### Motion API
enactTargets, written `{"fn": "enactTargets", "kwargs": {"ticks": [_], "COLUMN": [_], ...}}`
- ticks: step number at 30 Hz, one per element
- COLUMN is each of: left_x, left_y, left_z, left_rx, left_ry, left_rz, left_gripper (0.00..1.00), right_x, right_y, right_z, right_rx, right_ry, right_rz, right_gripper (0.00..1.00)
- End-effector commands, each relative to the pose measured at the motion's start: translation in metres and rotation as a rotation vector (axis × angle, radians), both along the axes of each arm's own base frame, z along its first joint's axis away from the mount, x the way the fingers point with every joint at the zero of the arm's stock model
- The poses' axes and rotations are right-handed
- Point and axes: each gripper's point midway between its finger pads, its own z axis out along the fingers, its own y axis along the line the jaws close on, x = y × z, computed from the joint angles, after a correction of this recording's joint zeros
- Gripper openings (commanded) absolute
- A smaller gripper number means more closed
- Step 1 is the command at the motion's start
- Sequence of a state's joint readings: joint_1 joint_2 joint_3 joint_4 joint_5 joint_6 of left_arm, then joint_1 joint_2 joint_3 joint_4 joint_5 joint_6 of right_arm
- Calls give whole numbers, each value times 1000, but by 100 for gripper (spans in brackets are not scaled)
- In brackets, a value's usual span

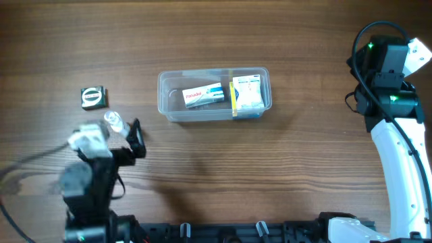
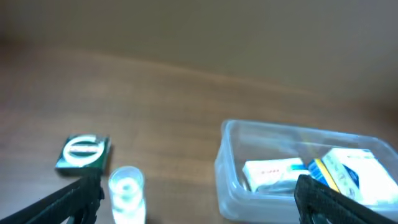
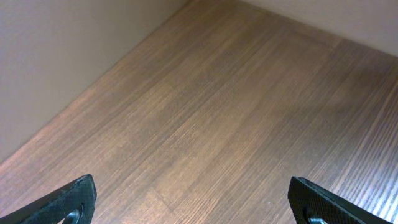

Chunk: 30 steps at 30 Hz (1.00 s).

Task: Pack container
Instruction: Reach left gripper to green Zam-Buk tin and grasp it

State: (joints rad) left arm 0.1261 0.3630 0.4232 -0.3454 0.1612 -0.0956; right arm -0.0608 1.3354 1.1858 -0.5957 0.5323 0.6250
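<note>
The clear plastic container [image 1: 170,101] sits mid-table and holds a white box with red print [image 1: 204,95] and a white, blue and yellow box [image 1: 247,93]. Left of it lie a small dark box with a white oval [image 1: 94,97] and a small clear bottle [image 1: 113,122]. My left gripper [image 1: 123,135] is open near the bottle. In the left wrist view the bottle [image 2: 127,193] stands between the open fingers of the left gripper [image 2: 199,208], close to the left one, with the container [image 2: 227,177] ahead right. My right gripper [image 3: 199,205] is open over bare table.
The right arm [image 1: 398,135] stands at the table's right edge, far from the container. The dark box [image 2: 84,154] lies just beyond the left finger [image 2: 68,202]. A wall edge borders the table in the right wrist view.
</note>
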Motion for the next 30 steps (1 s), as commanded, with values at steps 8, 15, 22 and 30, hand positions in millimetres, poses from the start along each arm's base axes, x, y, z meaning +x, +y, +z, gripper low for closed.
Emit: {"fn": "enactTargets", "kwargs": {"ticks": [8, 15, 22, 30], "left_x": [50, 77, 79, 78], "left_y": [32, 44, 97, 144], "left_z": [37, 40, 24, -6], "left_rx": [-84, -83, -156, -200], "left_ry": [376, 421, 451, 519], "left_rz": [86, 110, 298, 416], "left_gripper": [100, 100, 100, 100], "right_x": [0, 0, 0, 0], "right_y": [-1, -1, -1, -1], "right_z": [-4, -4, -4, -4], "right_rx": [2, 2, 2, 2], "right_ry": [6, 6, 6, 6], "right_rz": [-12, -12, -12, -12], "right_gripper": [100, 100, 100, 100]}}
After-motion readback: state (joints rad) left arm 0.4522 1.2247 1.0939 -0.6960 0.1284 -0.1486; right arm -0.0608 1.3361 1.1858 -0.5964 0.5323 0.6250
